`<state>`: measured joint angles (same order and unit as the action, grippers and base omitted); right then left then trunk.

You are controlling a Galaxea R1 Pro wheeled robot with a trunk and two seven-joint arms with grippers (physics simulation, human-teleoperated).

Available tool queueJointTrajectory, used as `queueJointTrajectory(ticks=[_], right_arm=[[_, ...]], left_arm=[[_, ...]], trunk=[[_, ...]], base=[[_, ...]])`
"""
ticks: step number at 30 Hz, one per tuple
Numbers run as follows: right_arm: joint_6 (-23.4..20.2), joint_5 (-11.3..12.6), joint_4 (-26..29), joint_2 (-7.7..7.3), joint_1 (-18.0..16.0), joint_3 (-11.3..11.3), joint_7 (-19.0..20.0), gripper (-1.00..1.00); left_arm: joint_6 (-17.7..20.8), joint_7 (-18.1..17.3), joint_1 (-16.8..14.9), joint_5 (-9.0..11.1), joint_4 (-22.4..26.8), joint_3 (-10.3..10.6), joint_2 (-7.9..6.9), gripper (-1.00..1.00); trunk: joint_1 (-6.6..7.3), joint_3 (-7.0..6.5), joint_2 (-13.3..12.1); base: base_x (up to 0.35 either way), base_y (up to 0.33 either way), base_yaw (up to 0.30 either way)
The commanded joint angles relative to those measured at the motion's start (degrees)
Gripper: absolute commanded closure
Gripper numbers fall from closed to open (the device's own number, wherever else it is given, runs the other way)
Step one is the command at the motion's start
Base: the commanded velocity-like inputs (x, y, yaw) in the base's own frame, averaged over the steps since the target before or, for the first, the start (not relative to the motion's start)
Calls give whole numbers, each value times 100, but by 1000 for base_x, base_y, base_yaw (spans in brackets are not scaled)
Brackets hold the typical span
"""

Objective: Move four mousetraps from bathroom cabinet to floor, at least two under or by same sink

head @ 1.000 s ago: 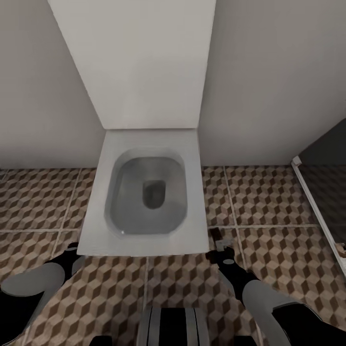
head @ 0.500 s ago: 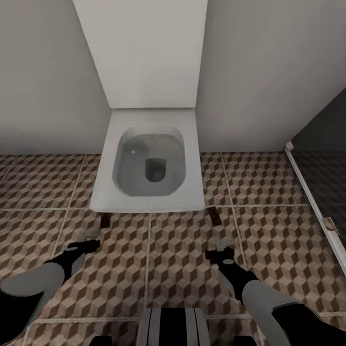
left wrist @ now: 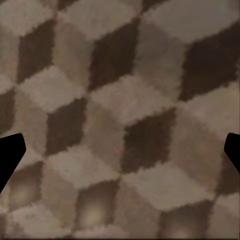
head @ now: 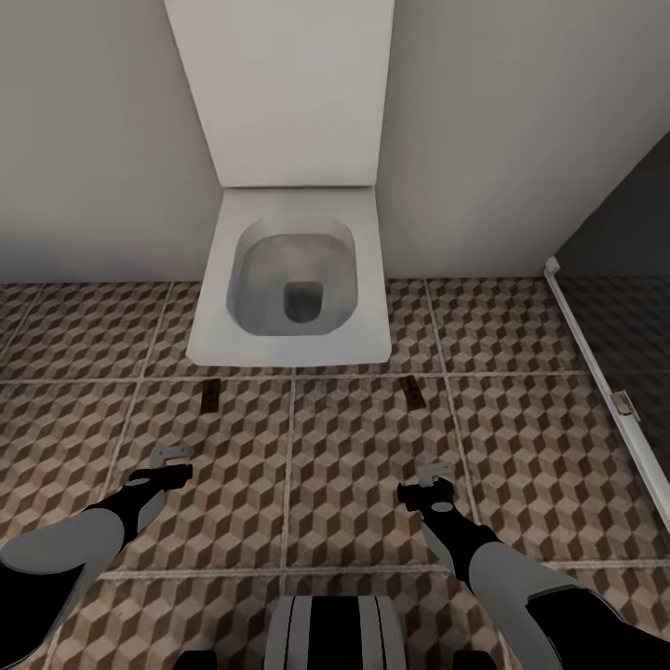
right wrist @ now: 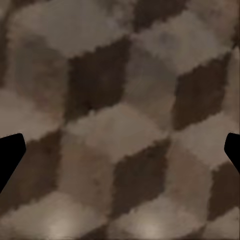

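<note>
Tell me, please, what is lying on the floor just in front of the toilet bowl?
Two mousetraps lie flat on the bathroom floor, one near each front corner of the toilet. Whatever lies beneath the bowl is covered.

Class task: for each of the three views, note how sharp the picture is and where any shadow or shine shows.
Head view: fairly sharp, soft even light, faint shine inside the toilet bowl, two mousetraps crisp on the floor. Left wrist view: floor tiles close up, blurred and blocky. Right wrist view: likewise blurred, pale sheen along one edge.
</note>
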<state>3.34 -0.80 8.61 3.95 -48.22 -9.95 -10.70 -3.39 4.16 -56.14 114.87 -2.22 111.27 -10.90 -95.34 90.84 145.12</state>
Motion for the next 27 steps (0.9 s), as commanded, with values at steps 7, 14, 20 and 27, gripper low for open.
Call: queueJointTrajectory(ticks=[7,14,20,27], right_arm=[[14,-7,-5,-4,-3,-26,-29,-100],[17,-7,-5,-6,-3,-25,-29,-100],[17,-7,-4,-8,-3,-23,-29,-100],[17,-7,-2,-4,-2,-24,-29,-100]], left_arm=[[-20,32,-2,35,12,44,-37,-100],[3,26,-2,35,18,45,-55,-100],[38,31,-2,31,23,50,-6,-100],[72,56,-2,27,23,51,106,-100]], trunk=[[1,3,1],[9,-64,-3],[25,-197,-11],[43,-352,-20]], base=[[-22,0,0],[-5,0,0],[0,0,0],[0,0,0]])
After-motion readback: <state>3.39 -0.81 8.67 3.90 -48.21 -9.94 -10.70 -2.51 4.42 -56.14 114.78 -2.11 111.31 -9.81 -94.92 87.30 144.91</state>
